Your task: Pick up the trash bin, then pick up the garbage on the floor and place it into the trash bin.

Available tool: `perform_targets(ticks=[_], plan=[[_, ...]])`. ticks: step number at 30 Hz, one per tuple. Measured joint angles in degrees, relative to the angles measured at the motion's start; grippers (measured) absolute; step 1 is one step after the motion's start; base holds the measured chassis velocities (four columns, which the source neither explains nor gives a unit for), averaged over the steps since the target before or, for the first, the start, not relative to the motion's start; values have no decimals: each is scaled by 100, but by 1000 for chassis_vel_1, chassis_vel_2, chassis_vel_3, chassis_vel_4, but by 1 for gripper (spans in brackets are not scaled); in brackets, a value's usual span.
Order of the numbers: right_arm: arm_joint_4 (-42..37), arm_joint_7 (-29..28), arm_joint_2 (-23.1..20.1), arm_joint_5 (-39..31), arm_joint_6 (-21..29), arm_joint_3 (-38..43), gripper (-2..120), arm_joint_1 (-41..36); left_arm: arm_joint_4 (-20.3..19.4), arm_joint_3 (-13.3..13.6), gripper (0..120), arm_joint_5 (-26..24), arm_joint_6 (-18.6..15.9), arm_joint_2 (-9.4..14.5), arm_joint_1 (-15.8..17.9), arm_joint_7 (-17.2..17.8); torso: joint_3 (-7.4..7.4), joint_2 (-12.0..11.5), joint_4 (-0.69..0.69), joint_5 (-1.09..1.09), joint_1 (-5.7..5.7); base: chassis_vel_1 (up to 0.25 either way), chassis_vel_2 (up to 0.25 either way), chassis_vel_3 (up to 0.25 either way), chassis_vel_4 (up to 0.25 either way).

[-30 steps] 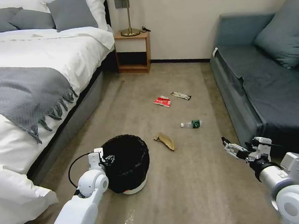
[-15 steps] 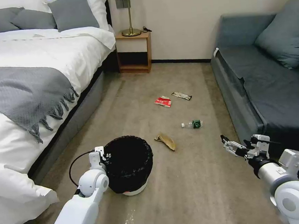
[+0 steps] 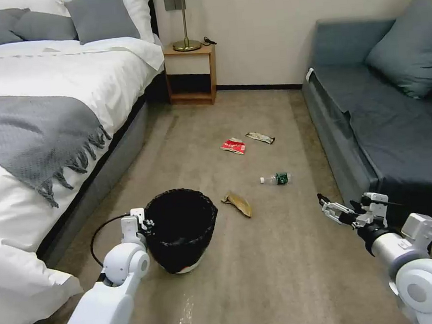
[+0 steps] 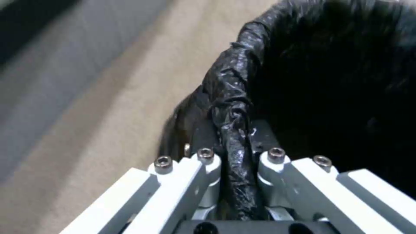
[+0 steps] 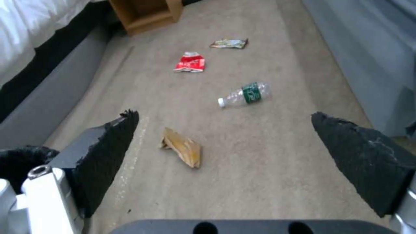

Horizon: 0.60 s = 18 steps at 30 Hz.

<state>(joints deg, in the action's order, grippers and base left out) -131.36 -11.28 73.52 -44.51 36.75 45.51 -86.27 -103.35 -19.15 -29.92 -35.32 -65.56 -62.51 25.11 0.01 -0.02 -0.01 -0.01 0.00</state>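
Note:
The trash bin, lined with a wrinkly black bag, hangs tilted just above the carpet at lower left. My left gripper is shut on its near rim; in the left wrist view the gripper pinches the bag-covered rim. The garbage lies on the floor beyond: a tan wrapper, a clear bottle, a red-white packet and a silvery wrapper. My right gripper hovers open at lower right, above the carpet, short of the bottle.
A bed with a grey throw runs along the left. A blue-grey sofa lines the right, close to my right arm. A wooden nightstand with a lamp stands at the far wall. Open carpet lies between.
The left gripper has raised the bin off the carpet and tipped it, so less of its white base shows. The right gripper has hardly moved. The view has shifted slightly.

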Motion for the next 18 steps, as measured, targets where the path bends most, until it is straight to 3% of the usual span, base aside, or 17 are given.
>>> perform_targets(ticks=[3,4,7,18], plan=[[48,166,18,128,-151,-9,100,4,-611,-173,4,117,-48,177,-175,77,-1,0,2,4,0,0,0,0,0],[48,166,18,128,-151,-9,100,4,-611,-173,4,117,-48,177,-175,77,-1,0,2,4,0,0,0,0,0],[94,211,37,145,-216,-34,100,25,-1112,-338,4,78,-101,344,-370,73,-1,1,1,0,0,0,0,0,0],[305,394,218,45,-249,-160,100,91,-1497,-844,4,110,-64,604,-670,6,-1,2,1,1,0,0,0,0,0]])
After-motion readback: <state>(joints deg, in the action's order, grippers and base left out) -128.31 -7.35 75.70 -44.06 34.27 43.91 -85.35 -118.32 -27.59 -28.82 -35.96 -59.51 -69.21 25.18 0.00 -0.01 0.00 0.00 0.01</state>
